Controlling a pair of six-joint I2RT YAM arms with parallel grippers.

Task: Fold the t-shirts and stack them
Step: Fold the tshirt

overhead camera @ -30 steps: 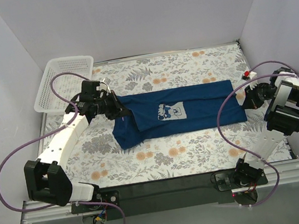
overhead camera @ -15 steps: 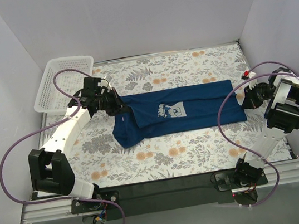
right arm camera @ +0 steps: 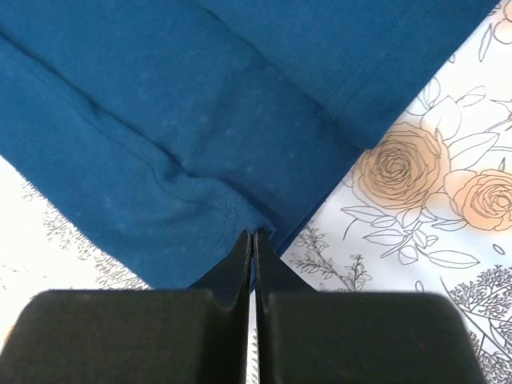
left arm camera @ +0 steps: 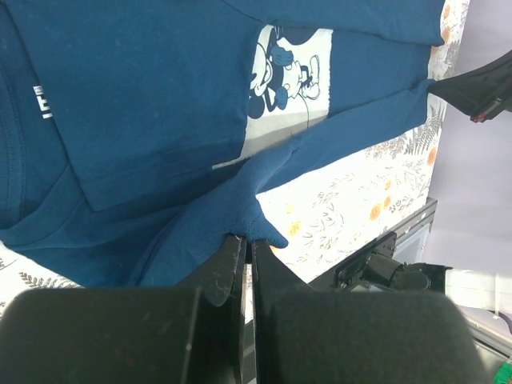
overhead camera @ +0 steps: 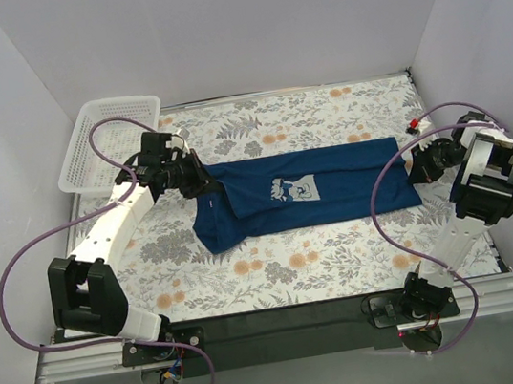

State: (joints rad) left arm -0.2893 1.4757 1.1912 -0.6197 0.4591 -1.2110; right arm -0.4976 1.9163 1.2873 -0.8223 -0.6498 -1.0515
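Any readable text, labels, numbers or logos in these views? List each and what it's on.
No text can be quoted; nothing reads clearly.
Inside the collar of the t-shirt, a white mark: blurred and partly cut off, unreadable.
On the shirt's front, the chest print: a cartoon mouse only, no words visible.
On the basket: no marking visible.

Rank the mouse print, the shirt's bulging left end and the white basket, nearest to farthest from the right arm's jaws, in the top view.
1. Mouse print, mid-shirt.
2. Shirt's bulging left end, left of the print.
3. White basket, back left corner, farthest by a clear margin.
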